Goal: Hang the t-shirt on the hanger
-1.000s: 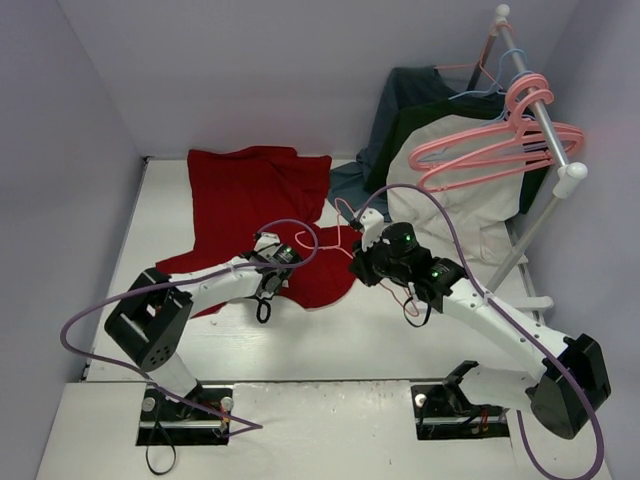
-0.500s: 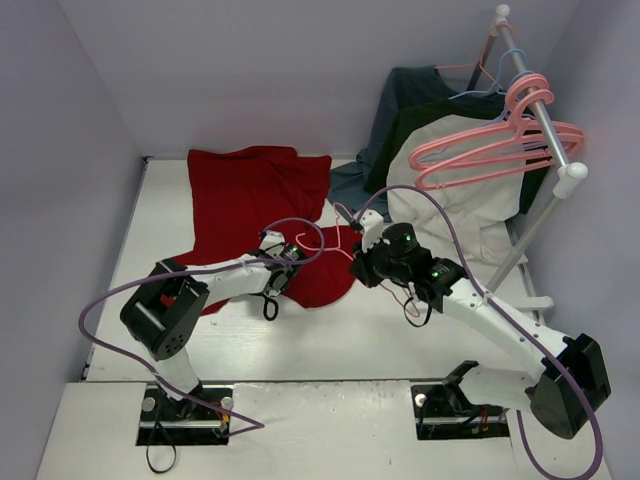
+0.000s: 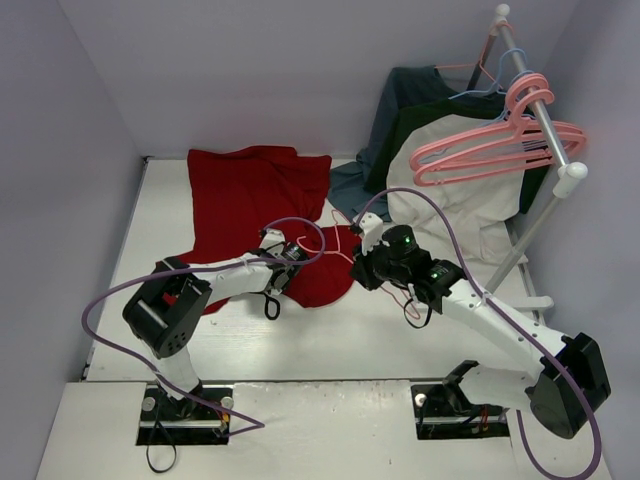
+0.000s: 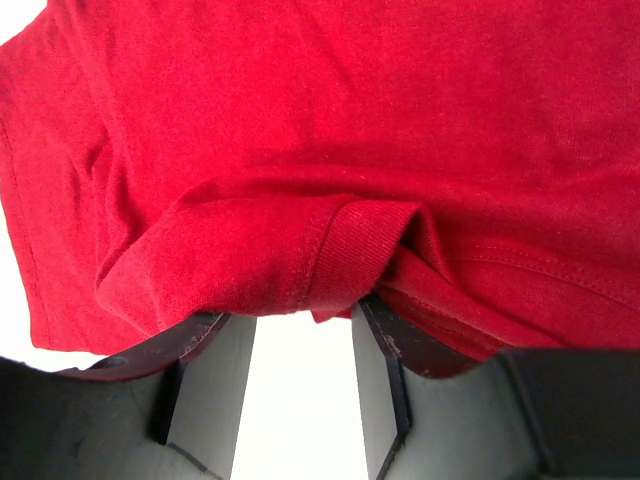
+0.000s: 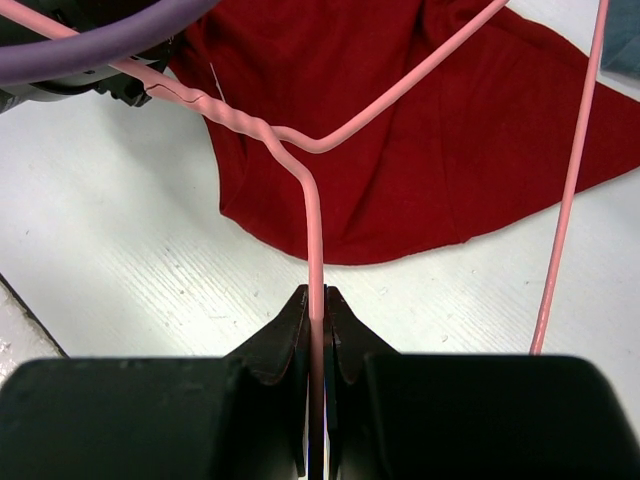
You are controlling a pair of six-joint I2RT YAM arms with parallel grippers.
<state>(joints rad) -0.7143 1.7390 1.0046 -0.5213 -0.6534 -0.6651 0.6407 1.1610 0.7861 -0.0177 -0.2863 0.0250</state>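
A white table fills the scene, with a clothes rack standing at its far right. A dark blue-grey garment and a cream and dark green garment hang from the rack, beside a bunch of spare pink hangers hooked on its rail. The red t-shirt lies spread flat on the table, from the far left down towards the centre, its near edge rumpled between the two arms. The hanger is over that near edge of the shirt, just above the table. Its thin wire runs straight into the right gripper, whose jaws are clenched tight on it. The left gripper sits low at the shirt's near edge, released. Its two dark fingers are spread with bare table showing between them, and a folded, stitched edge of the red cloth drapes over their tips. The pictures do not show whether that edge is a sleeve or the collar.
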